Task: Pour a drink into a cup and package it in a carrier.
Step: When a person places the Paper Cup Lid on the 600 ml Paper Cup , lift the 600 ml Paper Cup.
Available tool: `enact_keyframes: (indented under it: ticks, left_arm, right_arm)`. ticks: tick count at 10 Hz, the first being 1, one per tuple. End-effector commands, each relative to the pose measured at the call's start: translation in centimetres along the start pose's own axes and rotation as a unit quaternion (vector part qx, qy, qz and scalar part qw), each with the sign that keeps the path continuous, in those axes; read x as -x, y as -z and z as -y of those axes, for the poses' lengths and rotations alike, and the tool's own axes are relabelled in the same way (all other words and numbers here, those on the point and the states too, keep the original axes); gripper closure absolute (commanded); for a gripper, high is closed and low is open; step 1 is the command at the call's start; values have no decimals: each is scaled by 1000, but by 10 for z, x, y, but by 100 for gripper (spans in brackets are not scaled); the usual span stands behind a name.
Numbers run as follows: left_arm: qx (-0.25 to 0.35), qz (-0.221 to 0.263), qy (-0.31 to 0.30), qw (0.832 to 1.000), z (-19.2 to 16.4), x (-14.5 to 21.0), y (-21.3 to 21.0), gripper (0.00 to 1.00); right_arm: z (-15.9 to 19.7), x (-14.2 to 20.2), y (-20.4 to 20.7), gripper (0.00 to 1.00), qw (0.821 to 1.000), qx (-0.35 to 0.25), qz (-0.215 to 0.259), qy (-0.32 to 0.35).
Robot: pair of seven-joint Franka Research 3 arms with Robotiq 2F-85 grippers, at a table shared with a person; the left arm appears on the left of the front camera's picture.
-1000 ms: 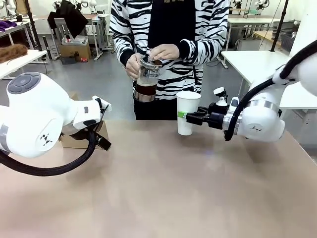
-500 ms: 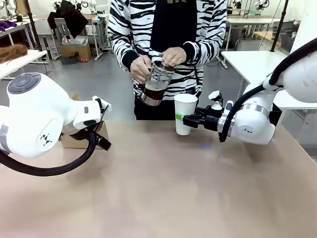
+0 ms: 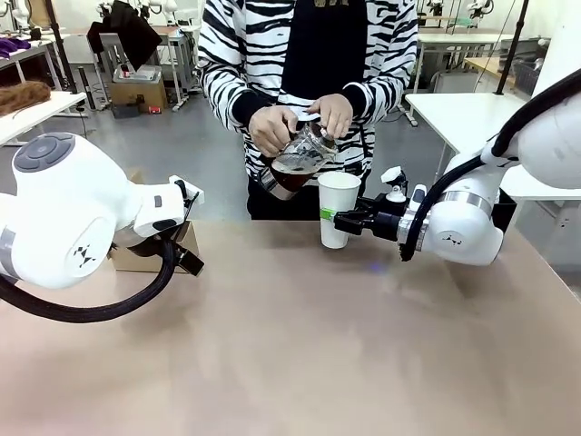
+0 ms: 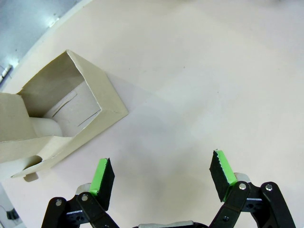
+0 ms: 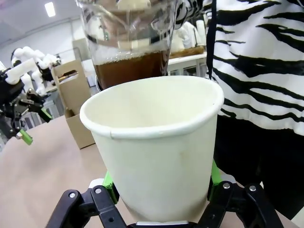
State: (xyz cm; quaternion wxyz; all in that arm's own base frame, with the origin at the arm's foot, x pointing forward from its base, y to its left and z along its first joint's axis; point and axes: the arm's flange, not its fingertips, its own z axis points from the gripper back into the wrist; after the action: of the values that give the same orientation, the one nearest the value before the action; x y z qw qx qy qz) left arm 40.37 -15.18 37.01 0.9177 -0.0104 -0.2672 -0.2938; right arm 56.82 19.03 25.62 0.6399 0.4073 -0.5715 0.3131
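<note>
The white paper cup (image 3: 337, 209) stands upright at the table's far edge, and my right gripper (image 3: 330, 216) is shut on its lower half. Seen from the right wrist, the cup (image 5: 156, 152) sits between the green pads (image 5: 109, 182). A person in a striped top tilts a glass jug (image 3: 298, 162) of dark drink toward the cup's rim; the jug (image 5: 128, 45) hangs just above and behind the rim. The brown cardboard carrier (image 4: 52, 118) lies on the table ahead of my left gripper (image 4: 161, 176), which is open and holds nothing. The carrier (image 3: 145, 259) is mostly hidden behind my left arm.
The tan table (image 3: 300, 354) stretches bare across the middle and front. Other tables, chairs and equipment stand far behind the person. A white table (image 3: 463, 113) sits at the back right.
The person has moved the jug right and tipped it further toward the cup. My right gripper has shifted the cup slightly left. The left arm has stayed still.
</note>
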Motion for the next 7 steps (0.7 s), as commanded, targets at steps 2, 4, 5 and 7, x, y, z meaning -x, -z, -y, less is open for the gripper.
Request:
enact_keyframes:
  ticks: [2,4,5,7]
  left_arm:
    - [1,1,0,1000,0,0,0,0]
    - [1,1,0,1000,0,0,0,0]
    - [1,1,0,1000,0,0,0,0]
    - [1,1,0,1000,0,0,0,0]
  right_arm:
    - [-3,-3,1,20,1000,2,2,3]
    - [-3,-3,1,20,1000,2,2,3]
    - [-3,-3,1,20,1000,2,2,3]
    - [-3,-3,1,20,1000,2,2,3]
